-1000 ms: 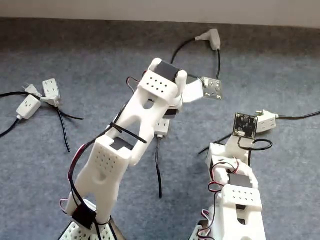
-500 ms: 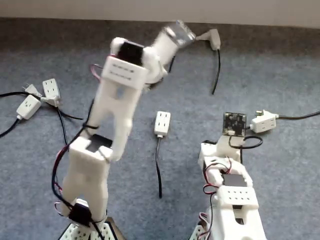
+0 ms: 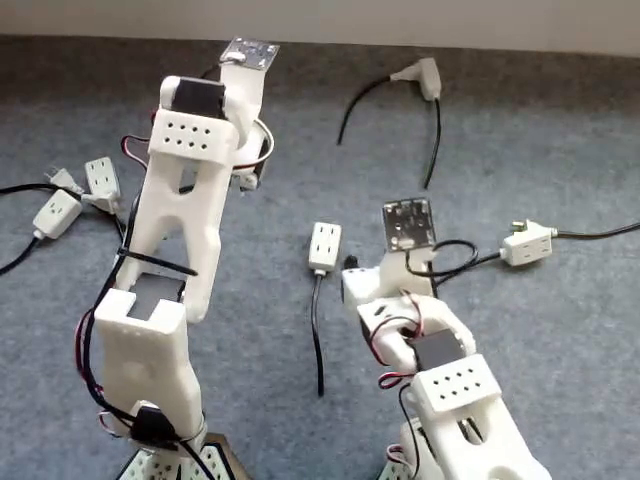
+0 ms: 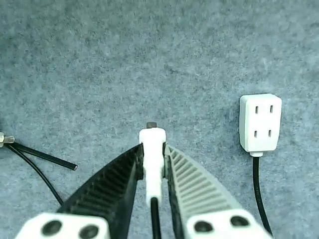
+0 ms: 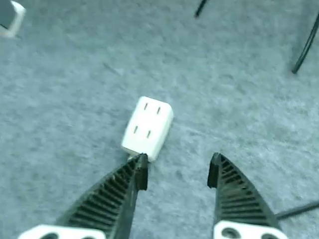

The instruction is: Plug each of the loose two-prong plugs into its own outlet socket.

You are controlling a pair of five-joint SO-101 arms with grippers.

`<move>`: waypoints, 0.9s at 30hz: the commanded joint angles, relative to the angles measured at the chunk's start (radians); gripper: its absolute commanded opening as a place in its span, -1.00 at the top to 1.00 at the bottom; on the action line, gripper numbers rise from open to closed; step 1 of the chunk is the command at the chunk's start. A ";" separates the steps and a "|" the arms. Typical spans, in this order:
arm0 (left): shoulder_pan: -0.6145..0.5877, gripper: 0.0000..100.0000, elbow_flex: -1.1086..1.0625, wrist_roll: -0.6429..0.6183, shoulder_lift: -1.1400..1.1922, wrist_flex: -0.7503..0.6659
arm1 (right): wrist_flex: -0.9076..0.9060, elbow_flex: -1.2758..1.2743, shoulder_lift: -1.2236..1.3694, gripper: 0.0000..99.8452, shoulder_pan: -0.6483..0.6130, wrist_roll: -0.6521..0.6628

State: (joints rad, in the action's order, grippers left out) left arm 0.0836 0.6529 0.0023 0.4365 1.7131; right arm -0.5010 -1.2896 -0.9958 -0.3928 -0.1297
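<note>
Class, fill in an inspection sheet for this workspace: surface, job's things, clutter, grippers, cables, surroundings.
Surface: grey carpet.
Job's things: socket block lying flat, holes up; plug in the left gripper; far plug in its socket near the wall; side sockets away on the left arm's side.
Clutter: nothing seen.
Grippers: left gripper shut on the plug; right gripper open beside the socket block.
Cables: black cable runs from the socket block towards the arms' bases.
Surroundings: pale wall beyond the carpet.
</note>
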 commanded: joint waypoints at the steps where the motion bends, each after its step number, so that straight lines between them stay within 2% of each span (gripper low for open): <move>1: -0.027 0.99 -0.001 -0.017 -0.054 -0.028 | -0.030 0.140 0.002 0.59 -0.096 -0.084; 4: -0.045 0.99 -0.002 -0.043 -0.054 -0.025 | 0.028 0.148 0.048 0.59 -0.143 -0.149; 9: -0.085 0.99 -0.042 -0.221 -0.054 -0.032 | 0.071 0.236 0.262 0.51 -0.202 -0.253; 18: -0.077 0.99 -0.045 -0.221 -0.053 -0.032 | 0.074 0.549 0.740 0.49 -0.202 -0.195; 27: -0.081 0.99 -0.111 -0.221 -0.053 -0.094 | 0.070 0.739 1.006 0.49 -0.062 -0.195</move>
State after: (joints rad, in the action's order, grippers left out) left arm 0.0069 0.5501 -0.2094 0.4365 1.6594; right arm -0.4427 -0.6375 -0.0322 -0.4987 -0.3368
